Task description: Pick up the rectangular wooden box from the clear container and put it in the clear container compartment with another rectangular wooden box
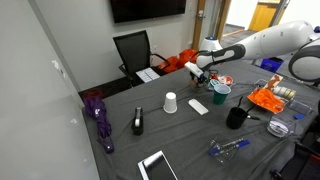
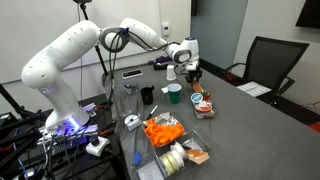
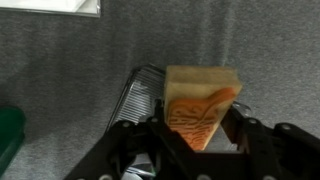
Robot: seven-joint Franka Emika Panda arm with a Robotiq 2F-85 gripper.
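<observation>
My gripper (image 3: 200,135) is shut on a rectangular wooden box (image 3: 200,100) with an orange patterned face. It holds the box above the grey table. In both exterior views the gripper (image 1: 203,72) (image 2: 192,72) hangs over the table next to a green cup (image 1: 219,91) (image 2: 175,92). The clear container (image 1: 272,97) (image 2: 170,140), with orange contents, stands apart from the gripper near the table's edge. A small clear compartment with a reddish-brown piece (image 2: 203,104) lies close below the gripper. I cannot tell whether that piece is another wooden box.
On the grey table stand a white cup (image 1: 170,102), a black mug (image 1: 236,117) (image 2: 147,96), a white flat block (image 1: 198,106), a black object (image 1: 138,121), a purple umbrella (image 1: 98,115), a tablet (image 1: 157,165) and a blue marker (image 1: 230,148). A black chair (image 1: 133,50) stands behind.
</observation>
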